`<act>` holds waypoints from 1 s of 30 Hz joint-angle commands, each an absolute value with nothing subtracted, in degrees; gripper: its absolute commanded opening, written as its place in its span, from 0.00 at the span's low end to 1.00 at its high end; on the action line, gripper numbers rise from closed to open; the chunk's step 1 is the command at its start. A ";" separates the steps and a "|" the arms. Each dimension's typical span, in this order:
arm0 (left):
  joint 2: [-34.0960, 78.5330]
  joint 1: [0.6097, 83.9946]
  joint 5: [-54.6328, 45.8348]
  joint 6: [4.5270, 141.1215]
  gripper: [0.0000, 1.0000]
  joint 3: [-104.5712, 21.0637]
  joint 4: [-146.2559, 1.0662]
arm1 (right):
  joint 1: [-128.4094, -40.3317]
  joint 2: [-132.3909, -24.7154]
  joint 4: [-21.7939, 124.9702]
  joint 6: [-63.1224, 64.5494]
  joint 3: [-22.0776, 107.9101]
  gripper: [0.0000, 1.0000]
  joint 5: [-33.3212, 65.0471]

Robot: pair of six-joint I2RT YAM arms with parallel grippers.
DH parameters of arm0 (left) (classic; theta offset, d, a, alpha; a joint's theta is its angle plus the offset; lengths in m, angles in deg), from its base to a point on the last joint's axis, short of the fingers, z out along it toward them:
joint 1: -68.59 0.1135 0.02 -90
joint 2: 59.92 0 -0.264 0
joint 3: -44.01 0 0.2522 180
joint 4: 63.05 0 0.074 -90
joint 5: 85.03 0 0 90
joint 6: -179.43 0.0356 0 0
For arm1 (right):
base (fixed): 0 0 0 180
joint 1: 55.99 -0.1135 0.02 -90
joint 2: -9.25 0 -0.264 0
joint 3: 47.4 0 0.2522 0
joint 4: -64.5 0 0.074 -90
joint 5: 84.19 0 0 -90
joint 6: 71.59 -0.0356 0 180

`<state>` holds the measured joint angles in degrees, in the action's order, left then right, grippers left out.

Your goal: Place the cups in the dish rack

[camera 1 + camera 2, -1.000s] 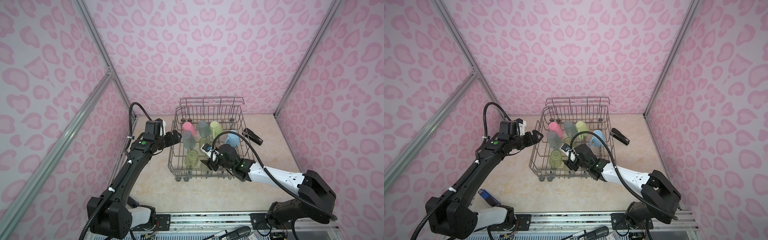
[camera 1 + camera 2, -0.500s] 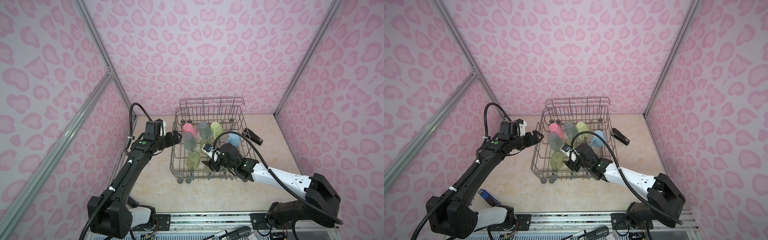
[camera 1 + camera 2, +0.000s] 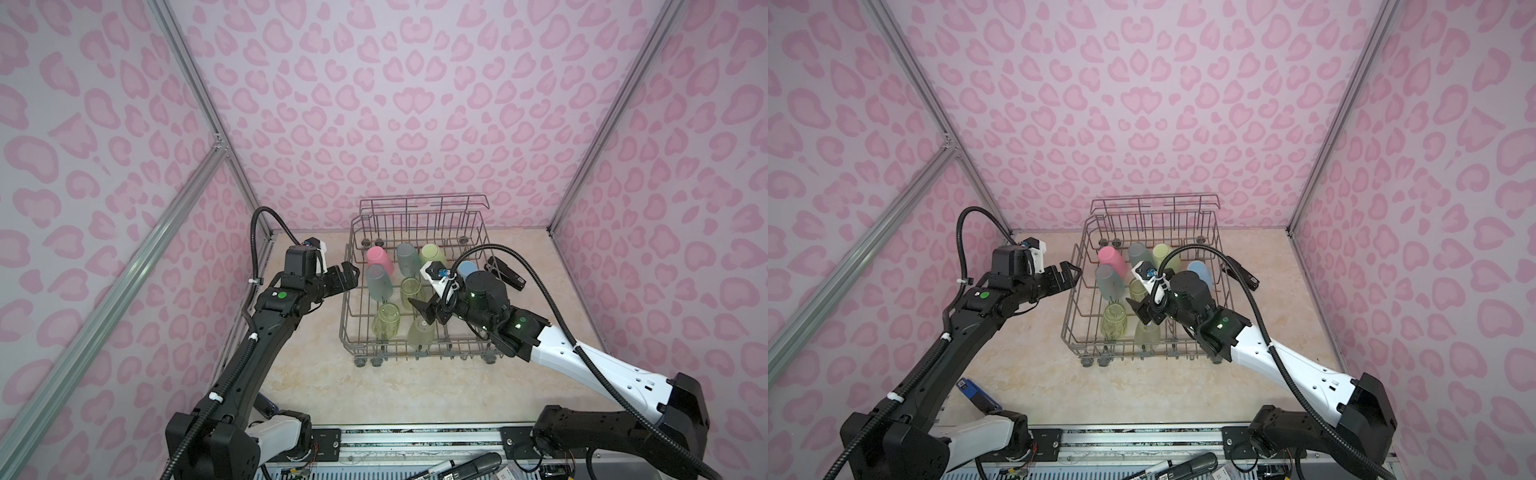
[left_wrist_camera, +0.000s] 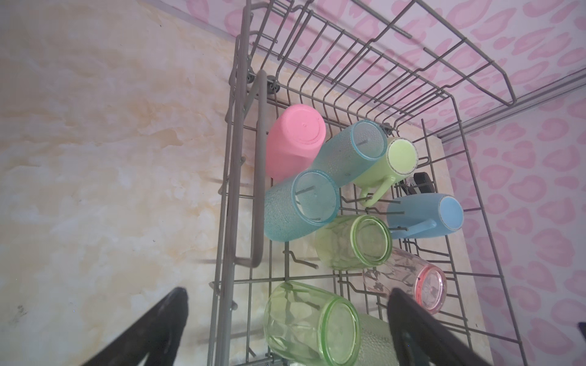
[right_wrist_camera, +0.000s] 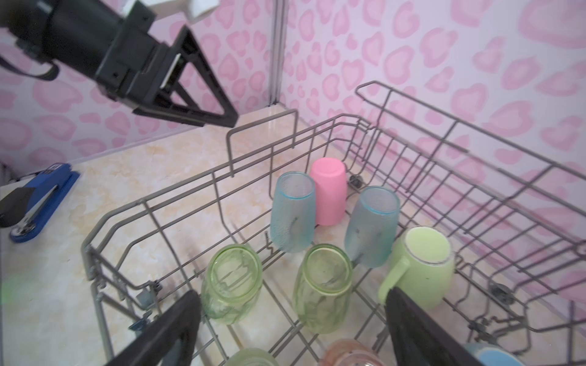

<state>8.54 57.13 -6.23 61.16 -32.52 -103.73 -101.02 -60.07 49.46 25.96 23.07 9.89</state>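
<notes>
Pastel cups [image 4: 298,206], bottoms up, inside grey wire dish rack [image 4: 260,164]

My left arm [image 3: 266,332] is black except for a white link near its base, with white zip ties [image 3: 214,397] strapping a ribbed black cable [image 3: 259,232] to it and a round green dot [image 3: 282,295] near the wrist. My right arm [image 3: 498,320] has black joints too, but its forearm shell [image 3: 582,365] is glossy white, with its own green marker [image 3: 521,320] and a ribbed hose [image 3: 536,282]. Each wrist bears a small white camera housing [image 3: 432,276]. The fingers [image 5: 190,118] of my left gripper [image 3: 347,274] and right gripper [image 3: 420,312] are matte black open-framed triangles.
</notes>
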 commanded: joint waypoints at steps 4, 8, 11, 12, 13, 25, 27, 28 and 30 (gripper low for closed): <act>5.48 57.12 2.61 62.89 0.99 -30.44 -99.09 | -90.97 -55.23 48.15 21.19 23.34 0.96 4.31; 2.20 57.16 10.72 61.69 0.99 -28.10 -96.94 | -83.90 -52.20 47.32 22.10 22.45 0.99 -1.42; -0.62 56.98 16.38 61.24 0.99 -26.11 -94.32 | -78.26 -50.22 48.03 21.78 20.82 0.99 -4.22; -1.53 56.90 18.60 61.09 0.99 -25.51 -93.56 | -76.34 -49.43 49.22 21.27 19.54 0.99 -5.12; -2.07 56.80 20.91 60.84 0.99 -25.31 -93.30 | -74.55 -48.79 50.22 20.55 18.44 0.99 -5.28; -8.73 56.63 49.09 61.07 0.97 -13.56 -81.78 | -54.80 -38.78 71.93 10.66 -5.55 0.99 -2.95; -9.27 57.37 49.53 60.24 0.97 -10.35 -78.43 | -52.97 -38.05 76.45 9.36 -9.82 0.99 -2.90; -8.99 57.62 49.75 59.96 0.97 -9.49 -77.81 | -52.49 -37.87 78.01 8.89 -11.54 0.99 -3.54; -7.90 57.93 49.59 59.98 0.97 -8.70 -77.74 | -51.18 -37.43 82.26 8.57 -15.33 0.99 -3.52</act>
